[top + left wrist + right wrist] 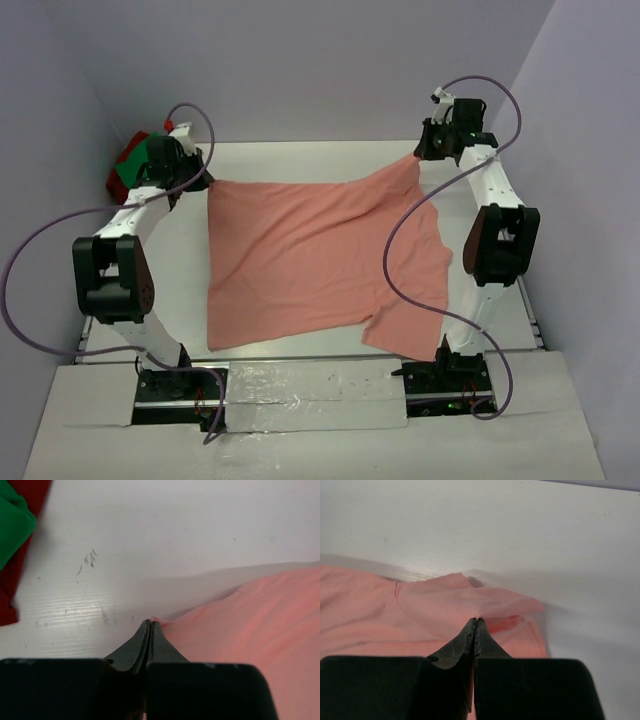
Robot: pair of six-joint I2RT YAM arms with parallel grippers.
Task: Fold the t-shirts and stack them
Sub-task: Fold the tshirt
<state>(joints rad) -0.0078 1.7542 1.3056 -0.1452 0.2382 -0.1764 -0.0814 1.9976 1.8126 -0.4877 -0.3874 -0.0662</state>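
The large salmon-pink t-shirt (310,265) lies spread over the middle of the white table. My left gripper (203,180) is shut on its far left corner (156,620), well above the table. My right gripper (420,157) is shut on its far right corner (485,607), lifting that cloth. The green t-shirt (133,163) and the dark red t-shirt (118,185) lie bunched at the far left, beside the left arm; both also show in the left wrist view, the green one (12,527) over the red one (12,587).
Lilac walls (300,60) close in the table on three sides. The arm bases (180,385) sit at the near edge on a taped strip (315,390). The right arm's cable (400,270) hangs over the pink shirt's right side.
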